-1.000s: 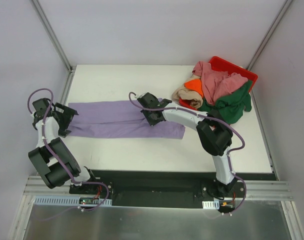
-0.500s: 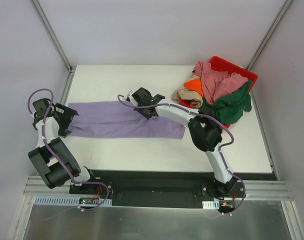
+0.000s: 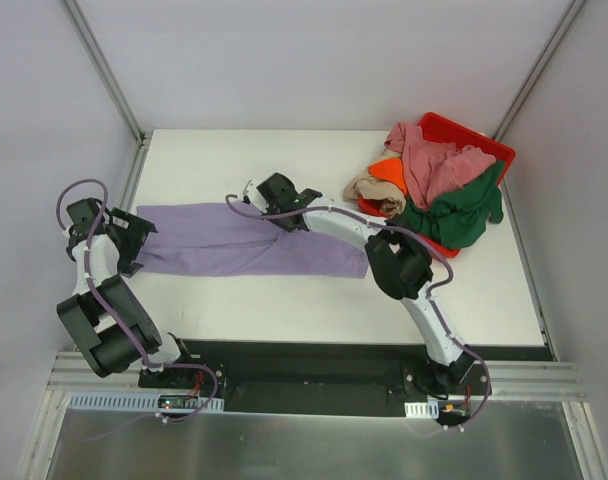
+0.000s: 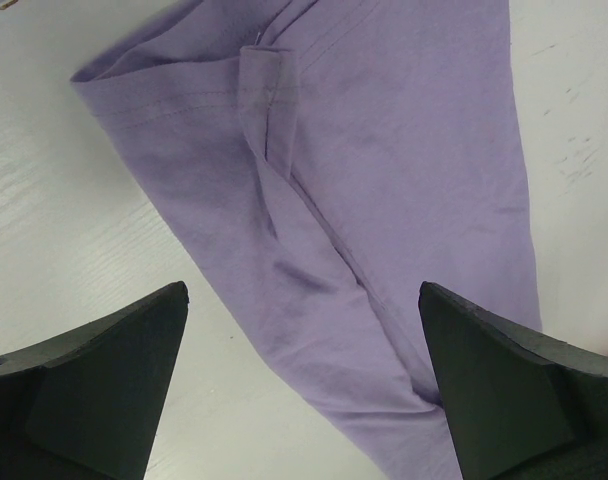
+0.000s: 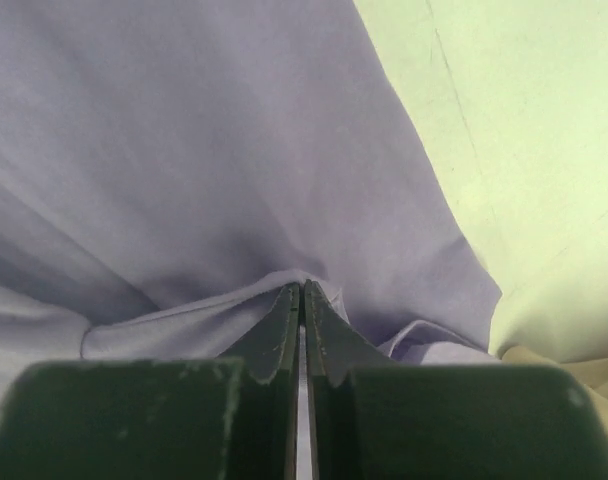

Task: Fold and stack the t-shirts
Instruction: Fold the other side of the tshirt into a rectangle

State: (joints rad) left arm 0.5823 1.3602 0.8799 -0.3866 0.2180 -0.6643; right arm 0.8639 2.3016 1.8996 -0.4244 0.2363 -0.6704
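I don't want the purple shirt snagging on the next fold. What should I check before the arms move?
1. Right gripper shut on the purple shirt: ok, cloth is pinched between its tips.
2. Left gripper open, holding nothing, over the shirt's left end: ok.
3. Shirt lying smooth on the table: not ok, creases and a turned-over hem show.
4. Number of layers in the pinch: cannot tell.
5. Purple shirt apart from the pile of shirts at the red bin: cannot tell, the right arm covers that gap.

Left fingers (image 4: 94,385) apart, right fingers (image 5: 280,345) together
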